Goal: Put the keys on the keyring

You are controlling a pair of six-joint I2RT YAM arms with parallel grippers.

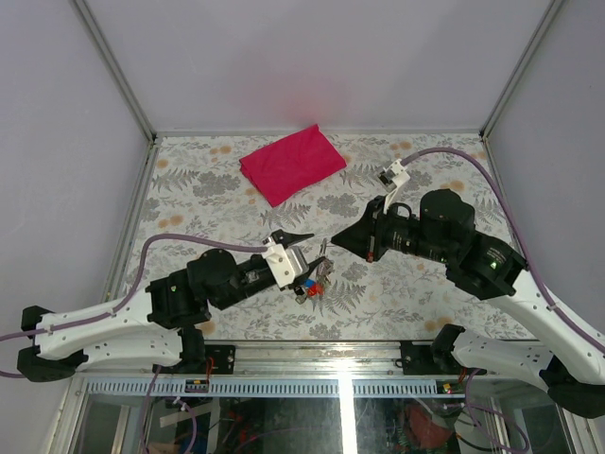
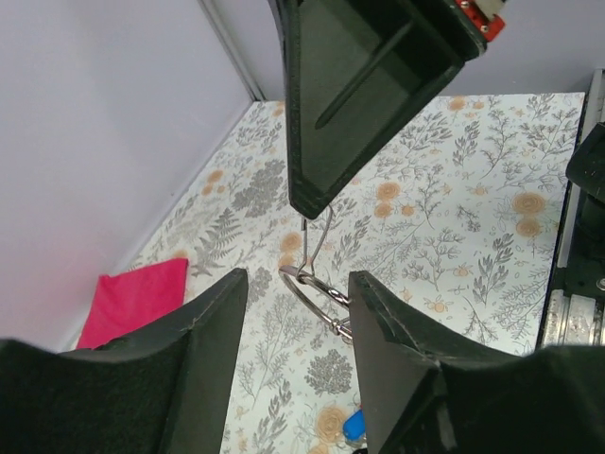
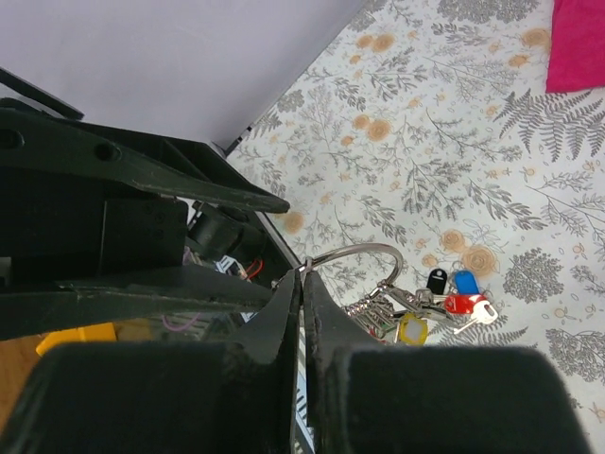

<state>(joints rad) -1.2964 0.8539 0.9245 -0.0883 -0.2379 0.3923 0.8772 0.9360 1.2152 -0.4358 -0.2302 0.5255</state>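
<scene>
Starting at the near edge, the left gripper (image 2: pixel 298 280) stands with its jaws spread wide, clamping nothing. The wire of the keyring (image 3: pixel 357 246) passes between its fingers, close by one of them; whether it touches that finger cannot be told. Just beside it the bunch hangs above the floral table (image 1: pixel 397 303). The red key (image 3: pixel 460 304) and the blue key (image 3: pixel 465 281) rest side by side, touching, next to a black-headed key (image 3: pixel 437 279) and a yellow tag (image 3: pixel 411 328). Whether the red and blue keys are threaded on the ring cannot be told. Opposite, the right gripper (image 3: pixel 302 276) has its jaws pressed together on the ring's wire, holding that end of the loop up off the table. Farther back, well apart from both grippers, a magenta cloth (image 1: pixel 291 163) lies folded flat near the far wall.
</scene>
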